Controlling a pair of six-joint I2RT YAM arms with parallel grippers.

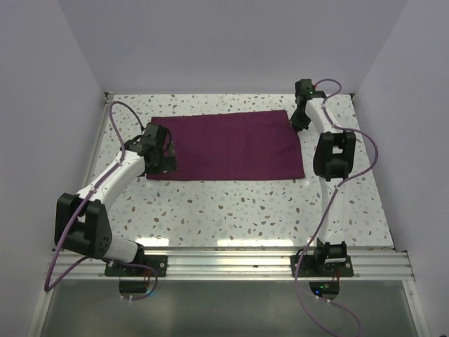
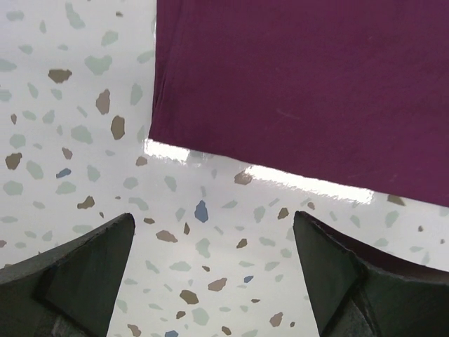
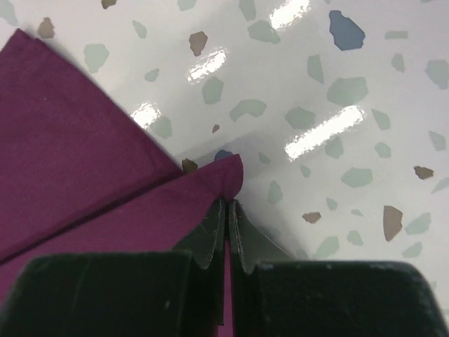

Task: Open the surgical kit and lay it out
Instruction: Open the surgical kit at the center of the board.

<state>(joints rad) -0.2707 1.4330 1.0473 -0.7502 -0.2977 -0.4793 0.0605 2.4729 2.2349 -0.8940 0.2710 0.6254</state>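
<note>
The surgical kit shows as a dark purple cloth wrap (image 1: 231, 144), folded flat in a rectangle on the speckled table. My right gripper (image 1: 300, 121) is at its far right corner. In the right wrist view that gripper (image 3: 229, 205) is shut on the raised corner of the top layer of the cloth (image 3: 77, 168). My left gripper (image 1: 165, 163) hovers at the near left corner. In the left wrist view it (image 2: 214, 228) stands open over bare table, just short of the near edge of the cloth (image 2: 302, 91), with nothing between its fingers.
White walls close the table (image 1: 231, 203) in on the left, back and right. An aluminium rail (image 1: 231, 263) with both arm bases runs along the near edge. Purple cables (image 1: 365, 151) loop beside the arms.
</note>
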